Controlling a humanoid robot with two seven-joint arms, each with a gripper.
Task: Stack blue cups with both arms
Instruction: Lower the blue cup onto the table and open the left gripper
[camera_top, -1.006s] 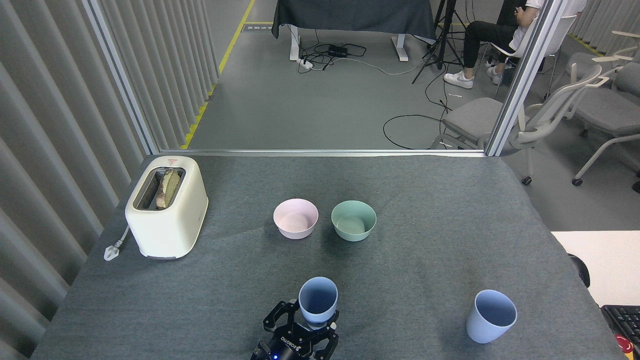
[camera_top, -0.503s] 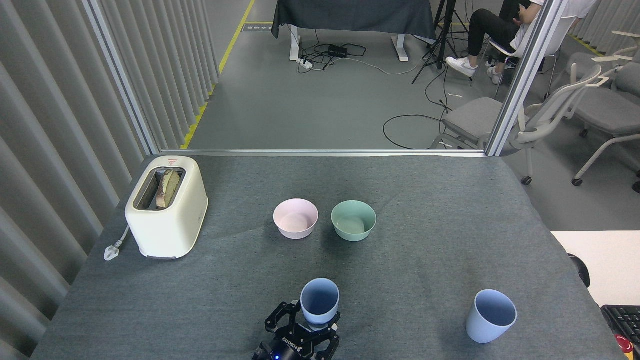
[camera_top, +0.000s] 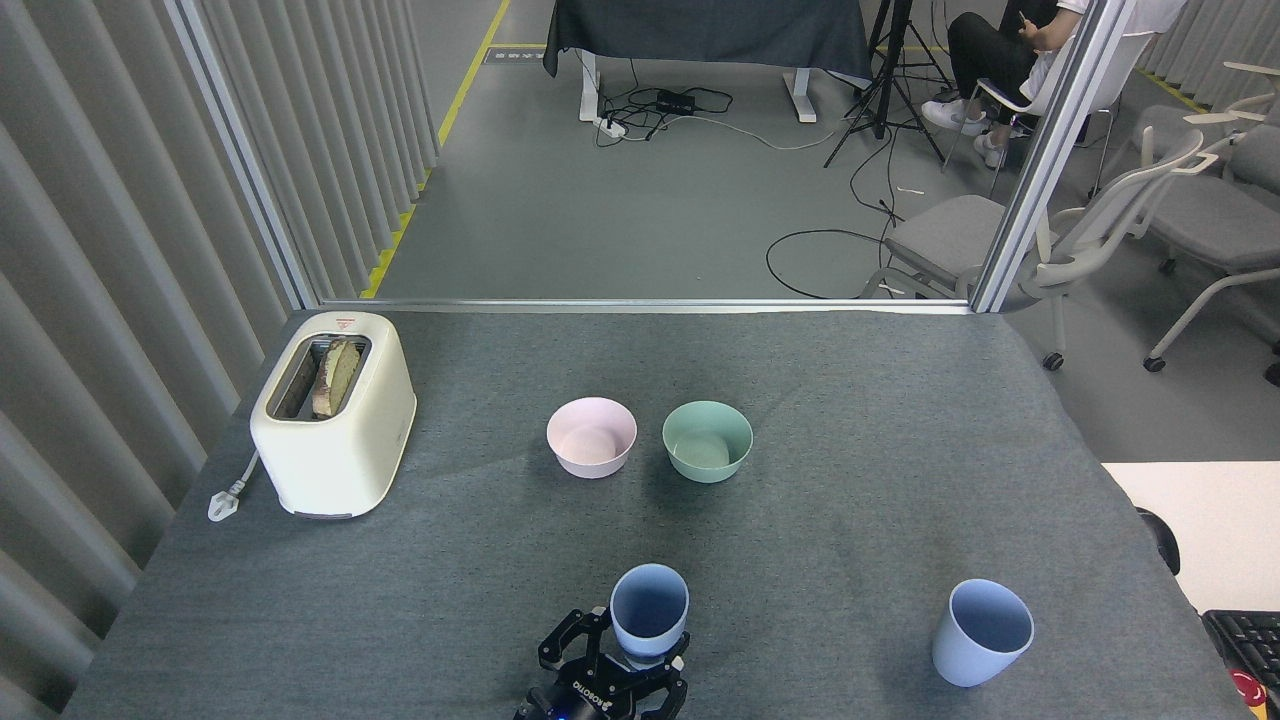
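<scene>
One light-blue cup (camera_top: 649, 610) stands upright near the table's front edge, at the middle. My left gripper (camera_top: 628, 658) rises from the bottom edge and is shut on that cup's lower part, with black open-frame fingers (camera_top: 572, 640) on either side. White lettering and a small blue light show on its body. A second blue cup (camera_top: 982, 632) stands alone at the front right, upright, with nothing touching it. My right gripper is out of view.
A pink bowl (camera_top: 591, 436) and a mint-green bowl (camera_top: 707, 440) sit side by side mid-table. A cream toaster (camera_top: 333, 413) with bread in it stands at the left. A white desk (camera_top: 1215, 520) with a keyboard adjoins the right edge. Chairs and a seated person are beyond the table.
My left gripper and the cup in it have shifted slightly to the right and toward the front edge. The cup at the right has stayed put.
</scene>
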